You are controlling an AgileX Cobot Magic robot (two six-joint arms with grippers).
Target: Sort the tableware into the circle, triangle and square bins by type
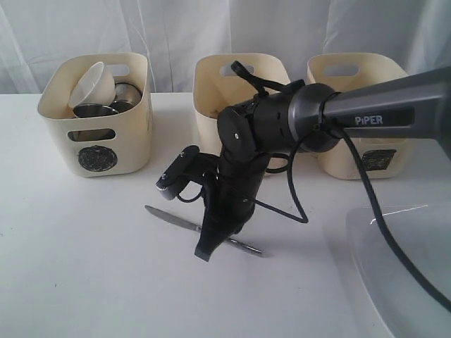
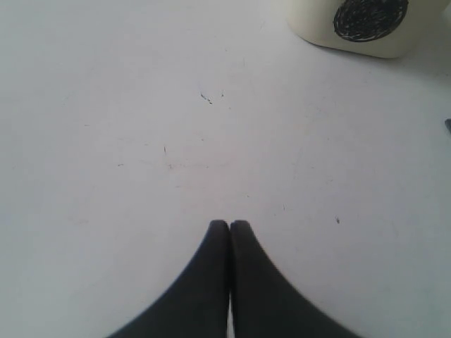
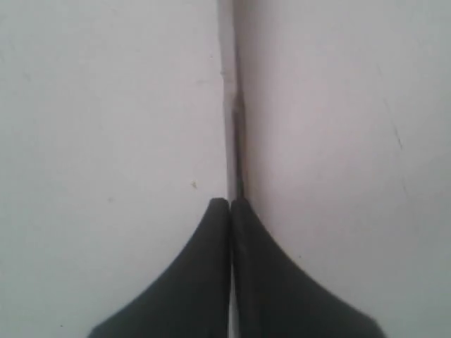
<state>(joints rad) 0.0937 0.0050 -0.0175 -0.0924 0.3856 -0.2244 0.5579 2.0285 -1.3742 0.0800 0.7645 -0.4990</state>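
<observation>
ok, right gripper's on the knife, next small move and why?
Probably a short straight lift. The right gripper looks shut on the knife, which lies flat on the table; raising it slightly would show whether the thin steel is really pinched before carrying it off.

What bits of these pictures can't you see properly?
All in the exterior view:
- the right arm hides the front mark of the middle bin.
- the mark on the right-hand bin is small and partly behind that arm.
- the right gripper covers the middle of the knife.
- the clear plastic tray is cut off by the picture's edges.
</observation>
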